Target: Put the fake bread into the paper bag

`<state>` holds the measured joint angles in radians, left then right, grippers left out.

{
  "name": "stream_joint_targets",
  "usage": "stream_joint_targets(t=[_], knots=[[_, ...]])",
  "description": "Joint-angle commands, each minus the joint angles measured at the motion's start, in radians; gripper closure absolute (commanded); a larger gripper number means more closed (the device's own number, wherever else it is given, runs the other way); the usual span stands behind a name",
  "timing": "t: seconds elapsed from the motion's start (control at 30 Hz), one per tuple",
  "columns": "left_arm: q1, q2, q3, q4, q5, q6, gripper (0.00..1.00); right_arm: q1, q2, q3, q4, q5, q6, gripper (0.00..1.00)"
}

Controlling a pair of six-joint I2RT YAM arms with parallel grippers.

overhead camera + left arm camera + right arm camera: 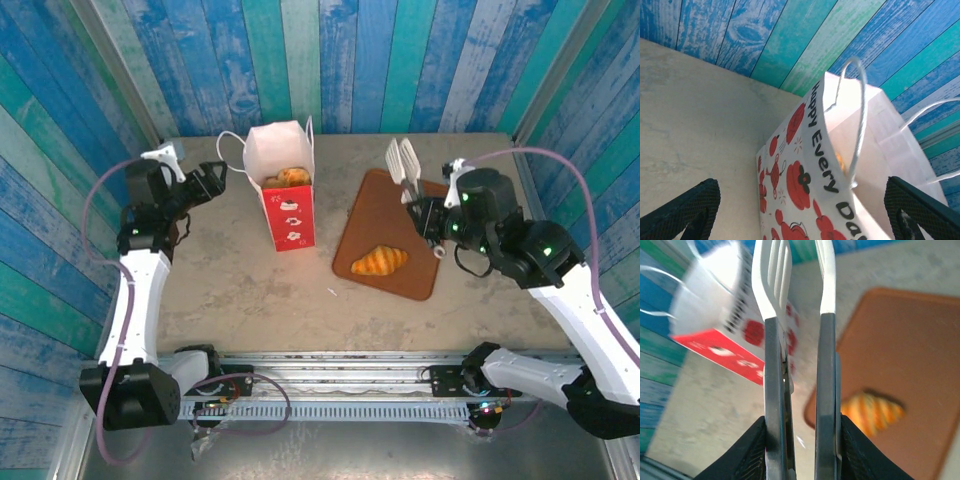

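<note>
Facing the paper bag, left tool spread open; right tool clamped on tongs; overhead, fake bread inside

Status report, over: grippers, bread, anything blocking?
Left gripper open beside paper bag. Right gripper shut on tongs. Croissant on tray, other bread inside bag. No obstruction seen.

Bright, even light leaves only faint, soft shadows on the table. In the right wrist view the paper bag and croissant are smeared by blur, while the near tongs look crisp.
</note>
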<state>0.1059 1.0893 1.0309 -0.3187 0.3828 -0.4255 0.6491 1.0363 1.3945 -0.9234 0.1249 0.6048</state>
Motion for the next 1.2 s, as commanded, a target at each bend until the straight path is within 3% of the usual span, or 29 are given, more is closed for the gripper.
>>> stream_joint_targets(t=[0.0,0.37,0.53,0.6,0.87,0.97,1.17], knots=[[0.006,-0.06,-0.054,-0.002,-0.01,0.002,0.11,-0.017,-0.042,-0.079,-0.069,0.042,0.04,0.64],[0.005,-0.117,-0.18,0.024,0.019,-0.022,0.1,-0.021,-0.133,-0.326,-0.084,-0.146,0.168,0.66],[0.005,-0.121,-0.181,0.023,0.021,-0.018,0.1,-0.025,-0.194,-0.427,-0.088,-0.154,0.212,0.65],[0.005,-0.121,-0.182,0.026,0.023,-0.019,0.1,-0.068,-0.216,-0.463,-0.084,-0.168,0.205,0.64],[0.005,-0.112,-0.183,0.023,0.028,-0.015,0.1,-0.411,-0.243,-0.583,0.043,-0.532,0.112,0.64],[0.004,-0.11,-0.182,0.025,0.024,-0.014,0.1,-0.458,-0.22,-0.586,0.045,-0.576,0.083,0.65],[0.005,-0.098,-0.162,0.014,0.021,0.0,0.1,-0.462,-0.162,-0.569,0.013,-0.657,0.045,0.66]])
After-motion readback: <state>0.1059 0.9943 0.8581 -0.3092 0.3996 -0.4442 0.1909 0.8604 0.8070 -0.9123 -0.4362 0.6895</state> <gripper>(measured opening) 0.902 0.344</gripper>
